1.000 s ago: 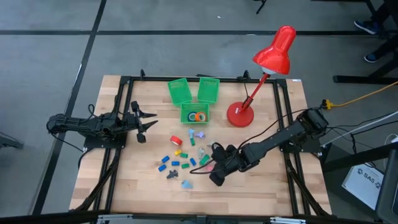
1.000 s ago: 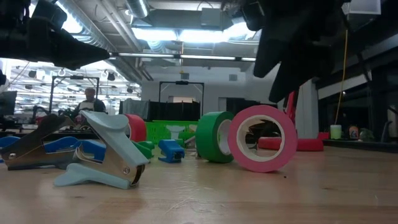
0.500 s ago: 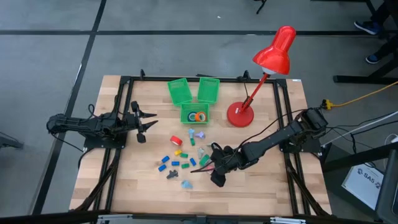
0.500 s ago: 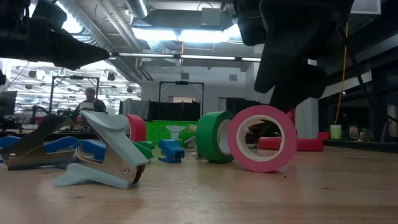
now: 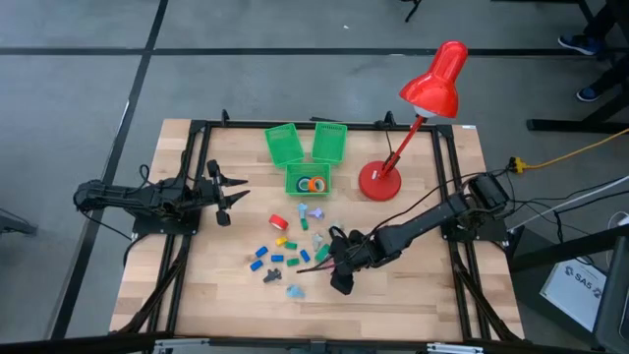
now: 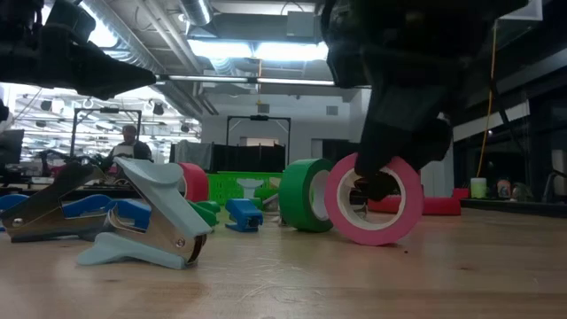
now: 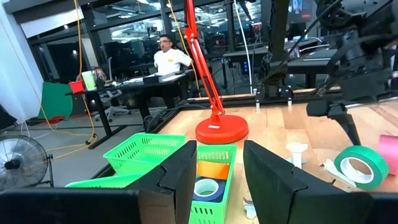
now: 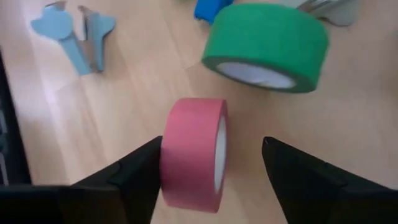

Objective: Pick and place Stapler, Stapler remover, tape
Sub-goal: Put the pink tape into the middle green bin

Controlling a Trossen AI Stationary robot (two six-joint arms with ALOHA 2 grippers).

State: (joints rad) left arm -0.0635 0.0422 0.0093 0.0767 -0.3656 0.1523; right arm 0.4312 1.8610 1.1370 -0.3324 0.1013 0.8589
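Observation:
A pink tape roll (image 8: 193, 152) stands on its edge on the table, and my right gripper (image 8: 211, 158) is open around it, one finger beside each flat face. In the low view the gripper (image 6: 381, 173) covers the roll's (image 6: 372, 221) top. A green tape roll (image 8: 267, 46) lies just beyond it. Pale blue stapler removers (image 6: 151, 217) and small blue staplers (image 6: 244, 214) lie scattered on the table's near middle. My left gripper (image 5: 228, 200) hovers open and level at the table's left, holding nothing. My right gripper comes at the pink roll from above, slanting down, fingers astride its two flat faces. One finger (image 8: 137, 174) stands right against one face (image 8: 166, 155); I cannot tell whether it touches. The other finger stands clear of the roll.
Three green baskets (image 5: 283, 144) stand at the far middle; the nearest one (image 5: 295, 189) holds tape rolls. A red desk lamp (image 5: 381, 180) stands at the far right. A red roll (image 5: 279, 222) and coloured pieces lie left of my right gripper. A person sits in the room behind.
My right gripper has come down and slightly toward the table's left, from above the pink roll until its fingers reach around the roll's top. The roll has stayed where it was.

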